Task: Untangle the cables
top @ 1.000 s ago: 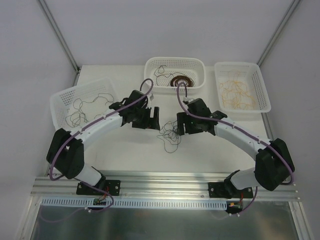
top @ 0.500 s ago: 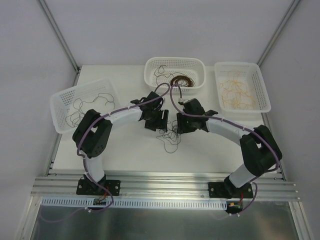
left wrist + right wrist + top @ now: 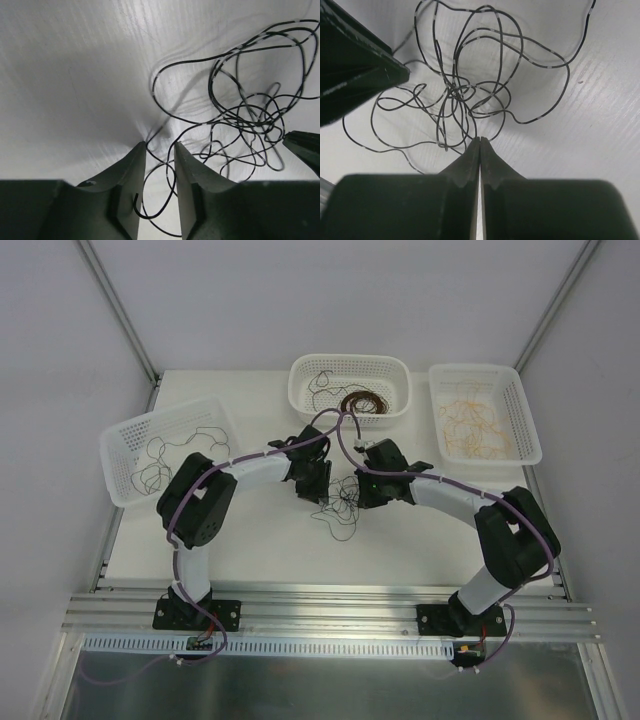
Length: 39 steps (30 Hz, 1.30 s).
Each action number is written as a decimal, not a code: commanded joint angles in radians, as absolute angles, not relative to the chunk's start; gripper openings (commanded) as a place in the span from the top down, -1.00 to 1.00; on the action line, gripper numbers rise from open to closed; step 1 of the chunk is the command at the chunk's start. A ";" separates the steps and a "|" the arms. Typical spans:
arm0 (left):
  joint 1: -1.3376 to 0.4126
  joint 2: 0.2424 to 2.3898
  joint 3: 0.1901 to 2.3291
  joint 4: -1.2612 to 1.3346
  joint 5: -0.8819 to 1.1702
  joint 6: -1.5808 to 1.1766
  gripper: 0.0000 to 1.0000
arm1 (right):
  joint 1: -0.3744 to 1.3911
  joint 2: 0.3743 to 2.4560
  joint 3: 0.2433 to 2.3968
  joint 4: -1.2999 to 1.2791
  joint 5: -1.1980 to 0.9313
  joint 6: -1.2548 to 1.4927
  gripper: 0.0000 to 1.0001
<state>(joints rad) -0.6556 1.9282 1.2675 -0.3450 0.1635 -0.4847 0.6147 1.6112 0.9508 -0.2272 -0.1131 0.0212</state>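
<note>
A loose clump of thin black cables (image 3: 341,511) lies on the white table between my two grippers. In the left wrist view the cables (image 3: 254,120) spread to the right. My left gripper (image 3: 160,147) stands at the clump's edge with a narrow gap between its jaws; a few strands run loose through that gap. My right gripper (image 3: 480,139) is shut at the near edge of the cables (image 3: 455,93), with a loop running into its tips. From above, the left gripper (image 3: 320,490) and right gripper (image 3: 364,490) flank the clump closely.
Three white perforated baskets stand at the back. The left basket (image 3: 128,430) holds black strands, the middle basket (image 3: 350,364) holds a dark brown coil and the right basket (image 3: 484,373) holds yellow-tan strands. An aluminium rail (image 3: 330,610) runs along the near edge.
Both arms have swung inward and down onto the clump. The right gripper's jaws have gone from wide apart to shut, and the left gripper's jaws have narrowed around a few strands.
</note>
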 commanded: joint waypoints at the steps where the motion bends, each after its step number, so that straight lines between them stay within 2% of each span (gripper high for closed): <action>1: -0.666 1.967 1.266 -0.356 0.114 -0.486 0.44 | 0.612 1.562 0.942 -0.210 -0.123 0.005 0.99; 6: -0.666 1.954 1.235 -0.356 0.095 -0.483 0.85 | 0.607 1.534 0.930 -0.200 -0.146 -0.032 0.96; 7: -0.666 1.950 1.229 -0.354 0.097 -0.483 0.91 | 0.609 1.529 0.928 -0.196 -0.150 -0.035 0.83; 9: -0.666 1.941 1.218 -0.356 0.101 -0.480 0.99 | 0.609 1.522 0.927 -0.190 -0.163 -0.040 0.70; 10: -0.666 1.934 1.216 -0.356 0.104 -0.482 0.99 | 0.609 1.520 0.927 -0.181 -0.169 -0.047 0.52; 11: -0.666 1.930 1.213 -0.356 0.106 -0.480 1.00 | 0.607 1.520 0.927 -0.178 -0.173 -0.052 0.43; 20: -0.666 1.914 1.192 -0.354 0.121 -0.480 1.00 | 0.609 1.534 0.951 -0.164 -0.172 -0.075 0.17; 22: -0.666 1.910 1.192 -0.353 0.127 -0.479 1.00 | 0.609 1.523 0.951 -0.164 -0.132 -0.083 0.06; 35: -0.666 1.898 1.186 -0.354 0.164 -0.466 1.00 | 0.594 1.641 1.012 -0.135 -0.170 -0.255 0.04; 39: -0.666 1.896 1.183 -0.354 0.173 -0.465 1.00 | 0.592 1.678 1.029 -0.114 -0.187 -0.259 0.10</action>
